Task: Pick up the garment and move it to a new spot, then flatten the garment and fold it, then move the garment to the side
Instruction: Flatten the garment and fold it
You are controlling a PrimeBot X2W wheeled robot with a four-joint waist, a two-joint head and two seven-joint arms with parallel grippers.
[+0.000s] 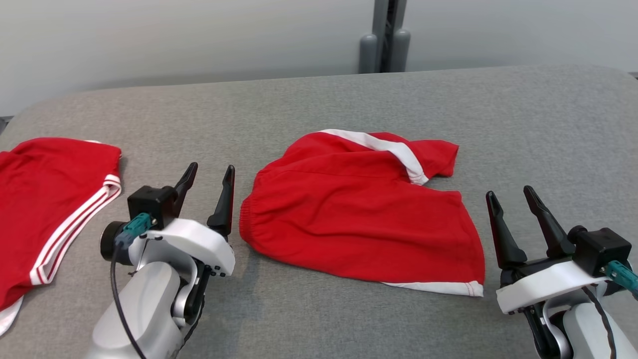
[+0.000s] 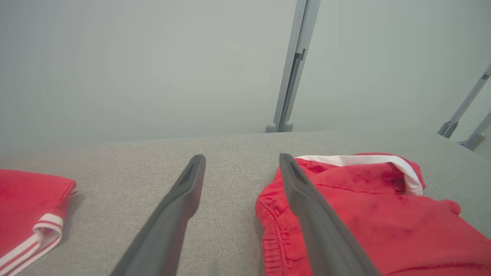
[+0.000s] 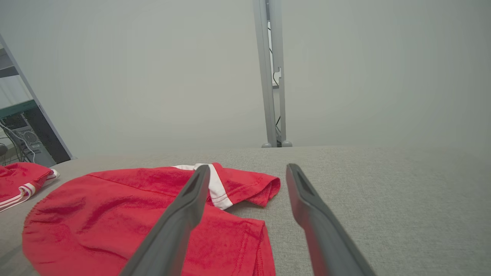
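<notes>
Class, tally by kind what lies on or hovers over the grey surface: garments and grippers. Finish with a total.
Red garments: 2, the middle garment and the left-edge garment
Grippers: 2, the left gripper and the right gripper, both open
Total: 4

1. Between the left fingers (image 1: 224, 199) and the right fingers (image 1: 501, 233) lies the crumpled red garment (image 1: 359, 214), its gathered edge just beside the left pair.
2. Outward of the left fingers runs a strip of bare bench (image 1: 149, 144), then a second red garment (image 1: 45, 199).
3. Ahead of both pairs the bench is open up to the grey post (image 1: 383, 40).
4. Outward of the right fingers the bench is bare.
</notes>
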